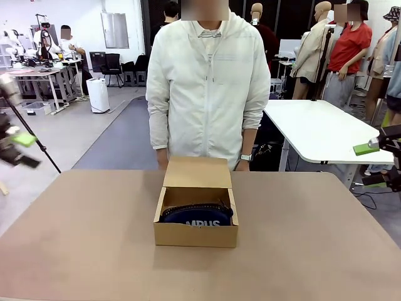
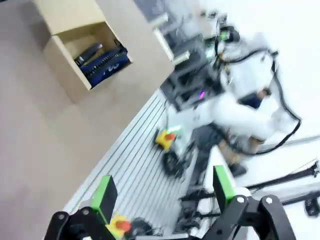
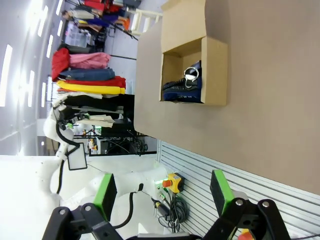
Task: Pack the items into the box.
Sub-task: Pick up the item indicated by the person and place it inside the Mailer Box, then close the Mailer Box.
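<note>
The brown cardboard box [image 1: 196, 236] sits mid-table with its flap lid [image 1: 197, 172] folded up at the far side. Inside lies the navy pouch [image 1: 199, 216] with white lettering. From the left wrist view, the box [image 2: 64, 70] holds the pouch [image 2: 108, 62]. The right wrist view shows the box [image 3: 215, 70] and pouch [image 3: 183, 88] too. My left gripper [image 1: 24, 150] hovers blurred at the far left, off the table, open [image 2: 163, 192] and empty. My right gripper [image 1: 371, 164] hangs at the far right, open [image 3: 162, 192] and empty.
A person in a white jacket [image 1: 207, 81] stands at the table's far edge right behind the box, hands hanging either side of the lid. The tan table top [image 1: 88, 238] is bare on both sides of the box. A white table [image 1: 319, 128] stands at the back right.
</note>
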Robot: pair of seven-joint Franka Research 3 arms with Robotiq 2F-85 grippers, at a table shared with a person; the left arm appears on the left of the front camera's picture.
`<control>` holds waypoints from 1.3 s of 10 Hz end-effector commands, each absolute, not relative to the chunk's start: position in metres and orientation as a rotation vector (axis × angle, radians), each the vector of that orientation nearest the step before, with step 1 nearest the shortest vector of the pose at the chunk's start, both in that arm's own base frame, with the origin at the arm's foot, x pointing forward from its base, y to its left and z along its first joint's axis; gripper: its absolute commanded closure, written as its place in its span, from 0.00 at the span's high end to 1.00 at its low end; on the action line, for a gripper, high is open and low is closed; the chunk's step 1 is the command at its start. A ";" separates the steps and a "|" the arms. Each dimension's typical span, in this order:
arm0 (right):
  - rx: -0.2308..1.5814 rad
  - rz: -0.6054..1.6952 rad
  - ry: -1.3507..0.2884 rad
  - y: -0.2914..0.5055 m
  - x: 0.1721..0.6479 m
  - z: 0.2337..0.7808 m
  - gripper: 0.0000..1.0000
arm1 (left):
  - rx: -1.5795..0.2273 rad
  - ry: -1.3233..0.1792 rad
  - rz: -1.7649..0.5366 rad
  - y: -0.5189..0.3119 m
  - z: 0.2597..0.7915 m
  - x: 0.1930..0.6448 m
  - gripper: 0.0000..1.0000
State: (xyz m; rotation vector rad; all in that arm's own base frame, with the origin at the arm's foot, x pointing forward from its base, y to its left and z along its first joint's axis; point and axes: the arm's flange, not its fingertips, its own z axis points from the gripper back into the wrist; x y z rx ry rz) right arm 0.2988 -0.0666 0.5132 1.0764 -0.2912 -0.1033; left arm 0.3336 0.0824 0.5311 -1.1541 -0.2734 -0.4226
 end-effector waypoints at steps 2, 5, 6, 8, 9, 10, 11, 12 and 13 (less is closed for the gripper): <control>1.063 -0.093 -0.287 -0.067 0.297 0.514 1.00 | -1.154 -0.273 -0.423 0.082 0.531 0.334 1.00; 1.063 -0.093 -0.287 -0.067 0.297 0.514 1.00 | -1.154 -0.273 -0.423 0.082 0.531 0.334 1.00; 1.063 -0.093 -0.287 -0.067 0.297 0.514 1.00 | -1.154 -0.273 -0.423 0.082 0.531 0.334 1.00; 1.063 -0.093 -0.287 -0.067 0.297 0.514 1.00 | -1.154 -0.273 -0.423 0.082 0.531 0.334 1.00; 1.063 -0.093 -0.287 -0.067 0.297 0.514 1.00 | -1.154 -0.273 -0.423 0.082 0.531 0.334 1.00; 1.063 -0.093 -0.287 -0.067 0.297 0.514 1.00 | -1.154 -0.273 -0.423 0.082 0.531 0.334 1.00; 1.063 -0.093 -0.287 -0.067 0.297 0.514 1.00 | -1.154 -0.273 -0.423 0.082 0.531 0.334 1.00; 1.063 -0.093 -0.287 -0.067 0.297 0.514 1.00 | -1.154 -0.273 -0.423 0.082 0.531 0.334 1.00; 1.063 -0.093 -0.287 -0.067 0.297 0.514 1.00 | -1.154 -0.273 -0.423 0.082 0.531 0.334 1.00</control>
